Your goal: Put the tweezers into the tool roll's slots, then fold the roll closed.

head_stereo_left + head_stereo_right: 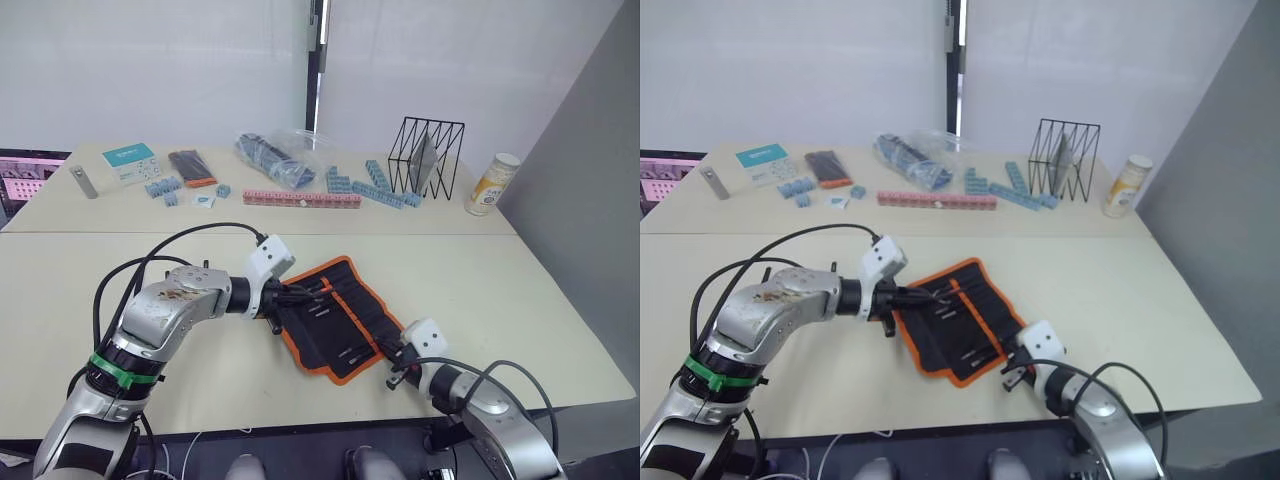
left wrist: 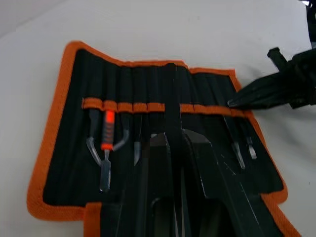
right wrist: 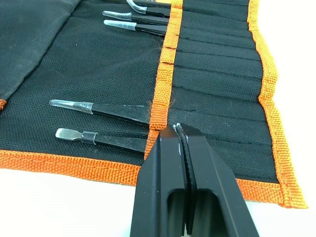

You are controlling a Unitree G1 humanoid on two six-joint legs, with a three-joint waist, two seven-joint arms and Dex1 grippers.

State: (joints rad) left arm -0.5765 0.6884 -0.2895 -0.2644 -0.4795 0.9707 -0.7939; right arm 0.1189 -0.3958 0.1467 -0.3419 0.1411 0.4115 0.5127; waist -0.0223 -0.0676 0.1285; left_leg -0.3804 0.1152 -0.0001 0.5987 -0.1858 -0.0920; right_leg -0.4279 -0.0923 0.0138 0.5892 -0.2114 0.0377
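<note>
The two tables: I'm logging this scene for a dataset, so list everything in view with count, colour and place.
tool roll: one, black with orange edging, open on the near table.
tweezers: several, black, tucked under the roll's orange strip; exact count unclear.
wire rack: one, black, far table, right.
bottle: one, white and yellow, right of the rack.
blue blocks: many, light blue, far table, middle and left.
pink strip: one, pink, far table centre.
plastic bag: one, clear with dark contents, far table.
flat box: one, black and orange, far table, left.
box: one, white and teal, far left.
left gripper: black, over the roll.
right gripper: black, shut, at the roll's near edge.
</note>
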